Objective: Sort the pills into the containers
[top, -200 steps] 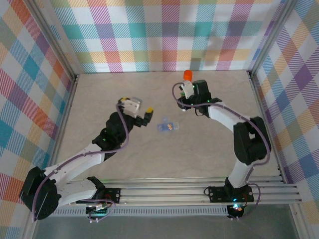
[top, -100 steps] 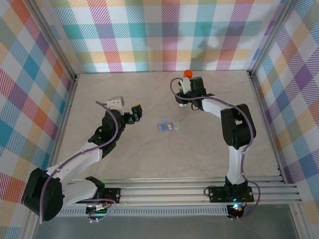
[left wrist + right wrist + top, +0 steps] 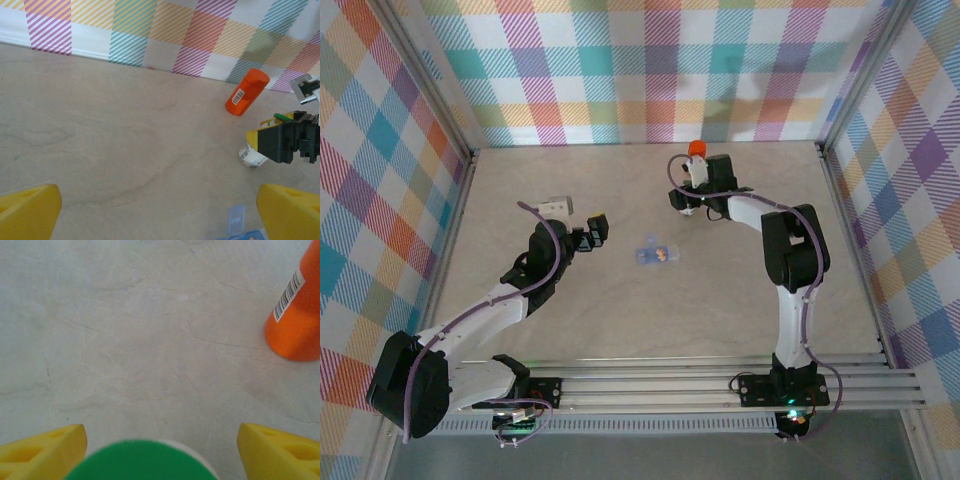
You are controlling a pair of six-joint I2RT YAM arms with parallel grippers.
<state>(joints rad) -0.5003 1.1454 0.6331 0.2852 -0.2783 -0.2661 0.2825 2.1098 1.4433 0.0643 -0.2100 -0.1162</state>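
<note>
The right gripper hangs spread over the green-capped bottle, one finger on each side with a gap showing, gripping nothing. The orange bottle stands just beside it, near the back wall. The left gripper gapes wide and empty above the table. The blue box lies between the arms.

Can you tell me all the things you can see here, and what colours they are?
pill bottle: one, orange, standing near the back wall
bottle with green cap: one, whitish, next to the pill bottle
flat box: one, see-through blue, middle of the table
table: one, beige, under everything
walls: three, colourful plaid, around the table
left gripper: one, yellow fingers, open, left of the flat box
right gripper: one, yellow fingers, open, either side of the bottle with green cap
</note>
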